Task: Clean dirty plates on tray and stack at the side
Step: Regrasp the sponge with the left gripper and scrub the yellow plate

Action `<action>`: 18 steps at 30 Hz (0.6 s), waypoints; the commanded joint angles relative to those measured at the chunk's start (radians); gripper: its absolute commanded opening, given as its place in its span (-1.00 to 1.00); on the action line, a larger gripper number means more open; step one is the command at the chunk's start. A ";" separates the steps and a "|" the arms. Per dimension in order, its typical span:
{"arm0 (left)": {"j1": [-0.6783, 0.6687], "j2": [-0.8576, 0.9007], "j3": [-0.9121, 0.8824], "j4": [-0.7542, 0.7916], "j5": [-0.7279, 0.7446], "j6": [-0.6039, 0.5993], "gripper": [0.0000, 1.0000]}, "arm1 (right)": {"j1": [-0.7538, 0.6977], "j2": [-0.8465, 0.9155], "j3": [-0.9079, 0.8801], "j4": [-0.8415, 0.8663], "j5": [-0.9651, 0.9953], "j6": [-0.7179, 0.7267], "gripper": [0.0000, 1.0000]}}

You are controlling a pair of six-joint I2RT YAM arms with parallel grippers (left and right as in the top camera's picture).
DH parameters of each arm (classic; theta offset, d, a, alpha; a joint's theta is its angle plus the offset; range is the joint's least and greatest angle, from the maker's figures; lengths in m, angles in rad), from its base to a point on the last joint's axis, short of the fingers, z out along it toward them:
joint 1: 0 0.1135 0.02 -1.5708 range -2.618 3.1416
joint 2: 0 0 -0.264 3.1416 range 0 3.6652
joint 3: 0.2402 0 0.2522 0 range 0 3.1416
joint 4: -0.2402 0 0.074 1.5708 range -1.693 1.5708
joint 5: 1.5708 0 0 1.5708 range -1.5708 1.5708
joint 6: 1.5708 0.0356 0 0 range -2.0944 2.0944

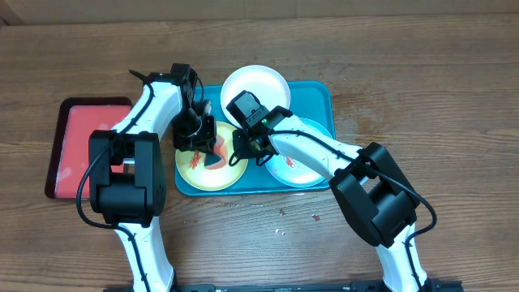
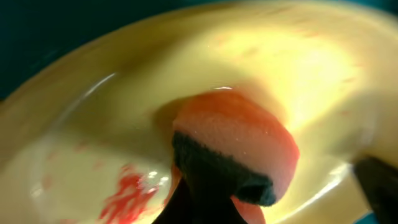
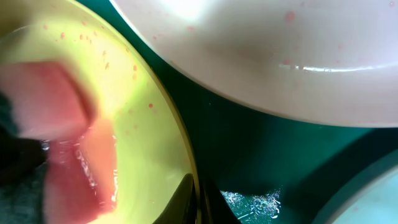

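The yellow-green plate (image 1: pixel 199 169) lies at the front left of the teal tray (image 1: pixel 320 91) and bears a red smear (image 2: pixel 127 196). My left gripper (image 1: pixel 199 138) is shut on a pink sponge with a dark scouring side (image 2: pixel 239 149), pressed on this plate (image 2: pixel 81 124). My right gripper (image 1: pixel 243 146) is shut on the plate's right rim (image 3: pixel 186 180), one finger inside, one outside. The white plate (image 1: pixel 255 88) sits at the tray's back, close in the right wrist view (image 3: pixel 267 56). The pale aqua plate (image 1: pixel 302 166) lies at the front right, partly under my right arm.
A red tray with a dark rim (image 1: pixel 81 138) lies left of the teal tray on the wooden table. A few small crumbs (image 1: pixel 284 214) lie on the table in front of the teal tray.
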 commanded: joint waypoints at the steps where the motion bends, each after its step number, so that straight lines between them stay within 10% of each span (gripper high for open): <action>1: 0.022 0.009 -0.016 -0.036 -0.259 -0.093 -0.91 | 0.003 0.001 -0.006 0.003 0.013 0.003 -0.92; 11: 0.070 -0.010 0.086 -0.140 -0.422 -0.176 -0.92 | 0.002 0.001 -0.006 0.006 0.013 0.004 -0.92; 18: 0.058 -0.009 0.081 -0.040 -0.037 -0.042 -0.92 | 0.002 0.001 -0.006 0.013 0.013 0.004 -0.92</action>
